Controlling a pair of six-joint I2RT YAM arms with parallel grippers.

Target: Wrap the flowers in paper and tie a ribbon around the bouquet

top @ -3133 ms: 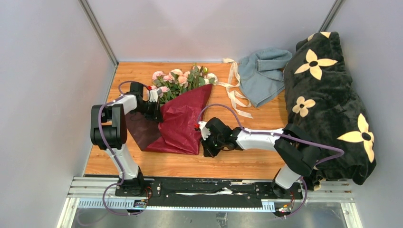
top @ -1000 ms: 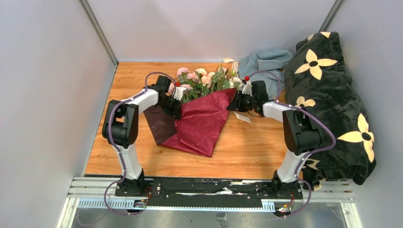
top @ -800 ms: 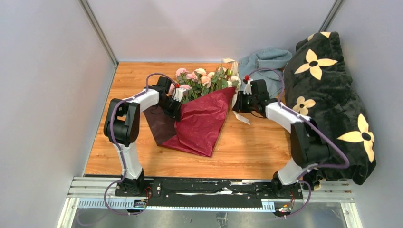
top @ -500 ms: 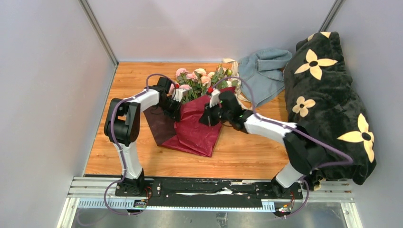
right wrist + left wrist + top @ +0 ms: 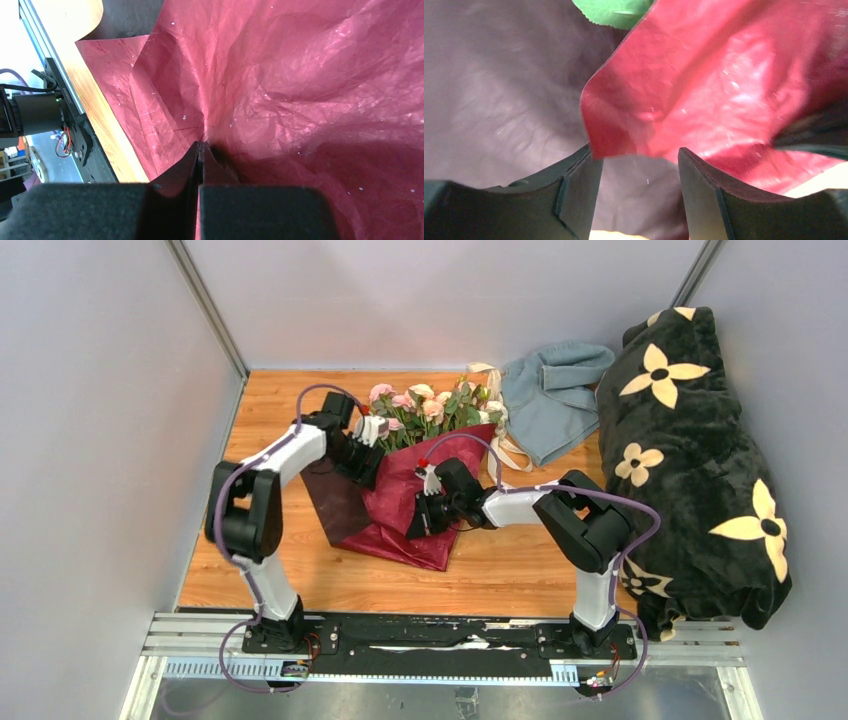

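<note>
The paper (image 5: 400, 505), a dark red crinkled sheet with a duller brown-purple reverse, lies folded into a loose cone around the flowers (image 5: 425, 410), whose pale pink and cream heads and green leaves project from its wide far end. The right gripper (image 5: 200, 145) sits on the cone's near half; its fingers are pressed together with a pucker of paper gathered at the tips, creases radiating away from them. The left gripper (image 5: 636, 155) is at the cone's far left edge, jaws apart, with a glossy folded corner of paper just ahead of the gap and a leaf beyond it. The flat cream ribbon (image 5: 505, 445) lies right of the right gripper, beside a soft grey-blue cloth (image 5: 550, 405). Further right is a black plush blanket (image 5: 690, 440) with cream flower shapes. All rest on a wood-grain table (image 5: 270, 400) enclosed by plain grey walls (image 5: 450, 300), with a metal rail (image 5: 430, 635) at the near edge.
</note>
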